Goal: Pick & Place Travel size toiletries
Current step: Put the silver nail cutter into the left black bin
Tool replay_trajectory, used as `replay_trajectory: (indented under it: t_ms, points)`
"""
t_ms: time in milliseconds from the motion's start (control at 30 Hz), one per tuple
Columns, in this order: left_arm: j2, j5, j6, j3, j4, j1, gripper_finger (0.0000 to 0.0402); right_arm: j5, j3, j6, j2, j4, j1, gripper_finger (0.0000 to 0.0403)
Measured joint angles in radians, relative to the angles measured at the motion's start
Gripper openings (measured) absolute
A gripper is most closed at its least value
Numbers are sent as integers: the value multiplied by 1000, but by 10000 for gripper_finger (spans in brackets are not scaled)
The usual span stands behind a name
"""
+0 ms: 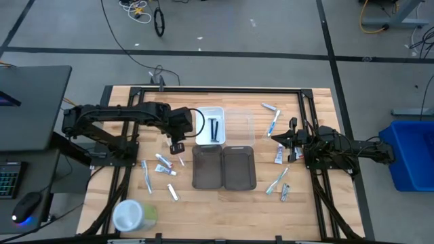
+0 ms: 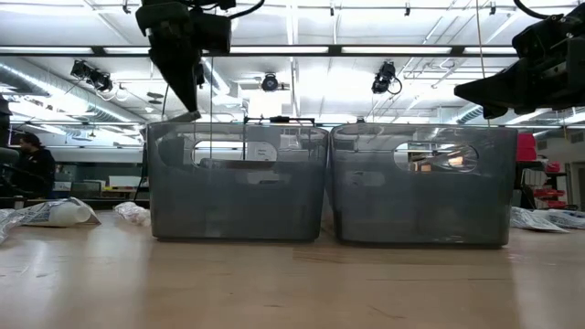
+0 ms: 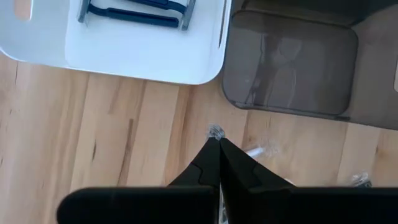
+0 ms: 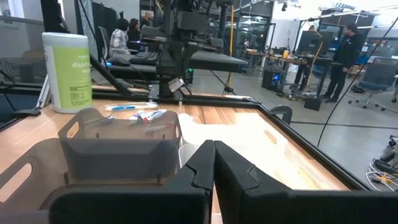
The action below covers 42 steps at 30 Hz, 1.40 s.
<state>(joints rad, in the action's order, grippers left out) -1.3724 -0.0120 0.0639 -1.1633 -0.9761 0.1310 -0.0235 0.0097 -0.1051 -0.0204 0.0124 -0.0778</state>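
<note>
Small white tubes and slim toothbrushes lie flat on the wood in two groups, a left group point(image 1: 163, 165) and a right group point(image 1: 278, 156). Thin black sticks point(image 1: 214, 129) lie in the white tray point(image 1: 203, 112). My left gripper point(image 1: 178, 147) hangs above the table between the left group and the white tray, pointing down, shut on a small shiny wrapped item point(image 3: 216, 131). My right gripper point(image 1: 274, 137) waits over the right group, lying level, fingers shut point(image 4: 214, 144) and empty. My left gripper point(image 3: 215, 142) pinches the small shiny wrapped item between its two fingertips from above, pointing down. One end point(image 3: 216, 131) pokes out past the tips; more of it shows on the other side of the fingers. In the low view the item point(image 2: 187, 115) is lifted well clear of the table.
Two grey trays point(image 1: 207, 183) point(image 1: 239, 184) stand side by side near the table's middle, with a clear tray point(image 1: 245, 122) beyond them beside the white one. A round white-and-green container point(image 1: 132, 215) stands at the near left corner. A black frame point(image 1: 217, 90) borders the table.
</note>
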Motion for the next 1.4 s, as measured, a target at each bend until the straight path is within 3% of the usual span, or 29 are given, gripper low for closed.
replay_trajectory:
  t_ms: [367, 833, 1267, 1400]
  points:
    - [0, -15, -99, 0, 22, 0, 1, 0, 0, 0, 0, 0, 0, 14]
    - [-1, -137, -233, 0, 208, -29, 1, 0, 0, 0, 0, 0, 0, 14]
    - [-5, -145, -133, -1, 303, -50, 1, 0, 0, 0, 0, 0, 0, 13]
    - [-57, -121, -76, -48, 290, -72, 1, 0, 0, 0, 0, 0, 0, 13]
